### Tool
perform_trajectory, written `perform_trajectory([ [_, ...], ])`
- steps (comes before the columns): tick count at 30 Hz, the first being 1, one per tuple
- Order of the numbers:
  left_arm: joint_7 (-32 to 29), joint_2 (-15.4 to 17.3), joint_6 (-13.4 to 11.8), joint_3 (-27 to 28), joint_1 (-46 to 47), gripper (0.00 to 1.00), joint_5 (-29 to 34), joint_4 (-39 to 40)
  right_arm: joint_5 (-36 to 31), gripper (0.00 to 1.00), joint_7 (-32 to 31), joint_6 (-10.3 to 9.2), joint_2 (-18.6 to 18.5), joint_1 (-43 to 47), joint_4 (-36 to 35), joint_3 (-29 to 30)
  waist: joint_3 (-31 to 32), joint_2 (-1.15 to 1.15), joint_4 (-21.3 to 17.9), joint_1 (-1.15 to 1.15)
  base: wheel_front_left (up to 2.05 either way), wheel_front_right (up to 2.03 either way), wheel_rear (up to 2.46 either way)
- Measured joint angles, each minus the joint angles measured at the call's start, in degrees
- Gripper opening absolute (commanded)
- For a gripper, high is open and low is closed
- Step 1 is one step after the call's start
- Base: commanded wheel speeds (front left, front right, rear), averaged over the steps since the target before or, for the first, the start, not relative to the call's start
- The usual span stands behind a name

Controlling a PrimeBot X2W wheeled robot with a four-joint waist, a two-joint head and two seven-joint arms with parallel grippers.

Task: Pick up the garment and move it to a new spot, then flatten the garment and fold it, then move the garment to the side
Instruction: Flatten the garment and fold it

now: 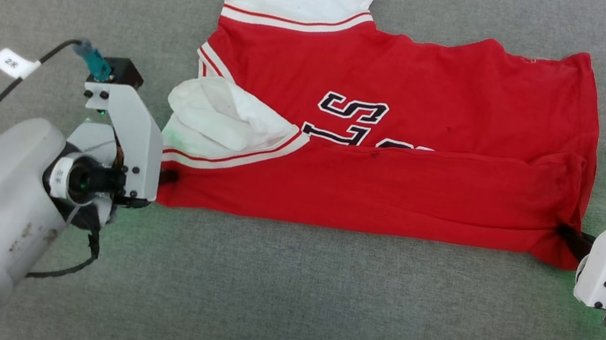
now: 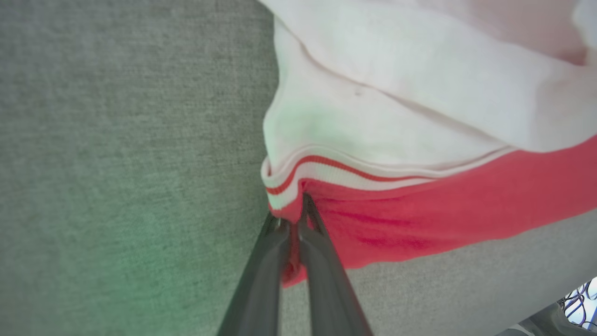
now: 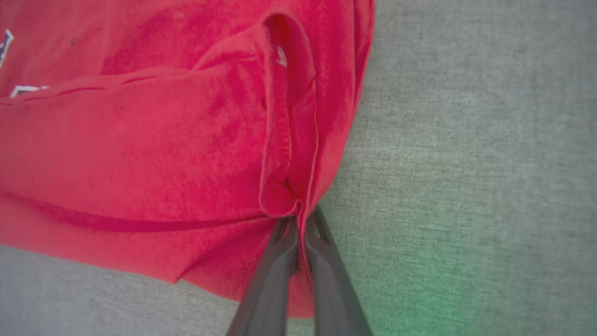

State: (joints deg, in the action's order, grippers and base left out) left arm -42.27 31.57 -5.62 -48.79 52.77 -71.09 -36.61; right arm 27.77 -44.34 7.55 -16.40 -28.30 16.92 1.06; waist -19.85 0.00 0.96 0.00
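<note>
The red jersey-style T-shirt with white short sleeves (image 1: 394, 209) (image 2: 419, 210) (image 3: 140, 140) is lying sideways across the grey fabric-covered worktop (image 1: 282, 300), with its sleeves toward the robot's left and its hem toward the right. Its near long edge is already lying doubled over the body, covering the lower part of the black-and-white block lettering (image 1: 355, 108).

The left pincer (image 1: 168, 176) (image 2: 294, 219) is squeezing down hard on the near-left corner, with red cloth between its fingers just under the red-and-white striped trim (image 2: 326, 168). The right pincer (image 1: 564, 231) (image 3: 298, 219) is likewise clamping the near-right corner, right where the hem layers are bunching together.

By my reading, the robot is only adjusting this near edge, holding it by its two corners. To do it well:

- Both arms should be moving together and at the same height, so that the edge between them is staying straight and not sagging.
- Tension should be gentle. The right pincer is gripping only the very edge of the hem, and a hard pull could be stripping it free.
- The near white sleeve (image 1: 214, 113) is puffing up loosely on top. It is likely to get trapped as a lump in a later fold unless it is lying flat.
- The near edge should be lying parallel to the far edge, and the grips should be letting go only once the cloth is resting on the worktop.
</note>
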Motion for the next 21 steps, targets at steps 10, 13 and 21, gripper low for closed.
perform_trajectory([
  [10, -1.82, 3.74, -2.69, -0.29, -1.72, 0.00, 0.09, 6.66, 1.14, 0.00, -3.16, 0.00, -2.54, 1.13, -2.79, 0.64, 1.79, 0.00, 0.07, 0.00, 0.00, 0.00, 0.00],
  [13, -2.99, 5.72, -4.30, -0.78, -2.94, 0.00, 0.47, 10.71, 2.18, 0.00, -4.76, -0.01, -3.55, 2.26, -4.95, 0.44, 2.56, 0.00, 0.11, 0.00, 0.00, 0.00, 0.00],
  [21, -5.45, 11.55, -10.29, -1.86, -7.56, 0.00, 1.13, 24.01, 4.50, 0.00, -10.44, -0.01, -5.76, 8.08, -11.99, 0.75, 4.08, 0.00, 0.11, 0.00, 0.00, 0.00, 0.00],
])
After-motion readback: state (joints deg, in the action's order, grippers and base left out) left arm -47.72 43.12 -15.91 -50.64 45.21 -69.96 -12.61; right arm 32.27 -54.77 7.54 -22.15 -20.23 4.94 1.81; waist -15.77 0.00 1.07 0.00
